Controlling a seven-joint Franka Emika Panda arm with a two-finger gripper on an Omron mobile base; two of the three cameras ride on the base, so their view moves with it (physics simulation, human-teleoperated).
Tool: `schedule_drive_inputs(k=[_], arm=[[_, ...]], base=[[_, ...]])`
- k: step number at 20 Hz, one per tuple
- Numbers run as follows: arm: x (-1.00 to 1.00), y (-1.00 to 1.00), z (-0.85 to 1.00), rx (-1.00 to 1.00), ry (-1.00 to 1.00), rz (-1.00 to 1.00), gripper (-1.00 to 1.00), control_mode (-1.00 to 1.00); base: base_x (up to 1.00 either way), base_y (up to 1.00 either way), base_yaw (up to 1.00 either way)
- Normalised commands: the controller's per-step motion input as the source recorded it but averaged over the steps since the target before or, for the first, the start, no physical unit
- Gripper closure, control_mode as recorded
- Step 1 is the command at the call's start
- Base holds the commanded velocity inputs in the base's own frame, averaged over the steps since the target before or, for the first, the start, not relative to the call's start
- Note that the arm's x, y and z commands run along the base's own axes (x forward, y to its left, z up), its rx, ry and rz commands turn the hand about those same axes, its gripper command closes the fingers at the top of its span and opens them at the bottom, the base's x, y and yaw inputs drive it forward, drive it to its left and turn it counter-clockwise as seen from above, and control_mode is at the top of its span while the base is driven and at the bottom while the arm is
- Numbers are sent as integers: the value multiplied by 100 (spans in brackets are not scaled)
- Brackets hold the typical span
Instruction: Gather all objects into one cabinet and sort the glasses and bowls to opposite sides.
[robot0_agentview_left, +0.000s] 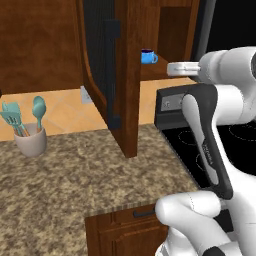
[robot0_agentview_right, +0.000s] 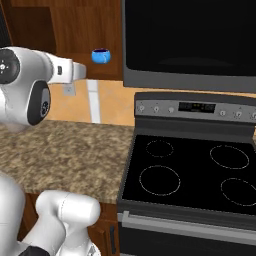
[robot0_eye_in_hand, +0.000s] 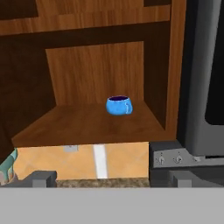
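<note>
One of the glasses, a bright blue mug (robot0_eye_in_hand: 119, 105) with a dark inside, stands upright on the floor of the open reddish-brown wall cabinet (robot0_eye_in_hand: 78, 124), toward the back right. It also shows as the blue mug (robot0_agentview_left: 147, 56) and the blue mug (robot0_agentview_right: 101, 55) in the two base views. The cabinet door (robot0_agentview_left: 127, 100) hangs wide open, its black bar handle (robot0_agentview_left: 112, 75) facing me. My gripper (robot0_eye_in_hand: 113, 179) is open, its tips wide apart with nothing between them, in front of and below the cabinet opening, well short of the mug. The bowls are out of view.
A black stove (robot0_agentview_right: 190, 175) with a control panel sits right of the granite counter (robot0_agentview_left: 75, 175), under a dark microwave (robot0_agentview_right: 190, 40). A pale holder with teal utensils (robot0_agentview_left: 31, 139) stands at the counter's left. The open door juts out over the counter.
</note>
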Motion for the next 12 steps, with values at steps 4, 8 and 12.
schedule_drive_inputs(k=[4, 8, 12], arm=[[40, 0, 0, 0, 0, 0, -100, -100], [44, 6, 0, 0, 0, 0, -100, -100], [46, 12, 0, 0, 0, 0, -100, -100]], base=[[0, 0, 0], [0, 0, 0], [0, 0, 0]])
